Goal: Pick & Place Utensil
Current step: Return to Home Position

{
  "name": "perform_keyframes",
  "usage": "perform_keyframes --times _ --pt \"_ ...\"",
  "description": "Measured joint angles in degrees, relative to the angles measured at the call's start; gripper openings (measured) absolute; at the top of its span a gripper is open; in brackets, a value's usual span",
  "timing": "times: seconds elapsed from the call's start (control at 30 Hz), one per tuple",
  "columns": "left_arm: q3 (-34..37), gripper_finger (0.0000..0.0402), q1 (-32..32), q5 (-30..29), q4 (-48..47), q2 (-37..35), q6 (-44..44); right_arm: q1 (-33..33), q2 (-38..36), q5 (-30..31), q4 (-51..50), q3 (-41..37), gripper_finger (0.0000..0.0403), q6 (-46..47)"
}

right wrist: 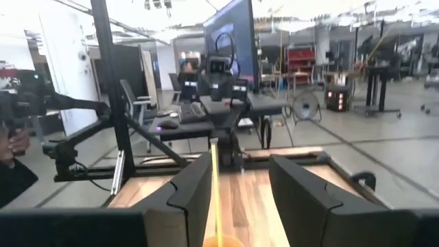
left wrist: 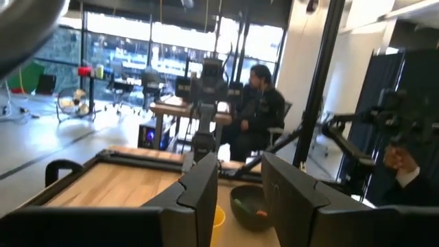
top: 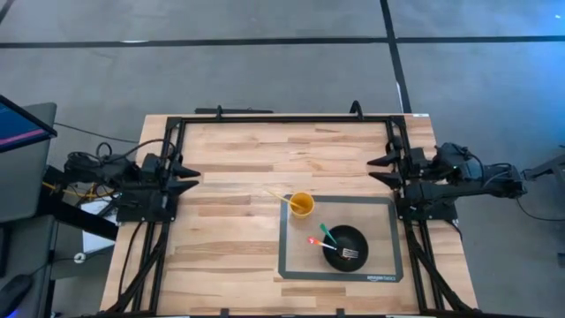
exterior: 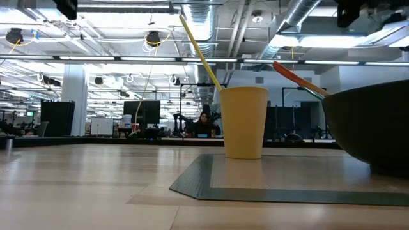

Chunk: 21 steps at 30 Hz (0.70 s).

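A yellow cup (top: 301, 205) stands on a grey mat (top: 380, 212) right of the table's middle. A thin yellow utensil (top: 275, 194) sticks out of the cup and leans toward the left. A black bowl (top: 344, 247) sits on the mat nearer the front. A green-handled utensil (top: 325, 231) and an orange-handled fork (top: 314, 240) lie in the bowl. My left gripper (top: 194, 177) hovers open at the table's left edge, and my right gripper (top: 371, 170) hovers open at the right edge. Both point level toward the middle and hold nothing.
A black frame (top: 282, 118) runs along the table's far edge and down both sides. Bare wood lies between the left gripper and the mat. A seated person (left wrist: 260, 110) shows beyond the table in the left wrist view.
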State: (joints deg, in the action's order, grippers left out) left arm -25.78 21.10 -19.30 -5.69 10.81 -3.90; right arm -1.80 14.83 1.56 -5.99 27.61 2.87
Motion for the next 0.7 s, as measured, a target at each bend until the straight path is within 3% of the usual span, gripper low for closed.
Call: perform_keyframes --times 0.27,0.7 --pt "3.7 0.0115 0.0 0.0 1.1 -7.9 0.2 0.1 0.0 3.5 2.0 -3.5 0.0137 1.6" --pt "7.5 0.0115 0.0 0.0 1.1 -10.8 0.5 0.0 -6.0 5.4 -4.5 -4.6 0.0143 1.7"
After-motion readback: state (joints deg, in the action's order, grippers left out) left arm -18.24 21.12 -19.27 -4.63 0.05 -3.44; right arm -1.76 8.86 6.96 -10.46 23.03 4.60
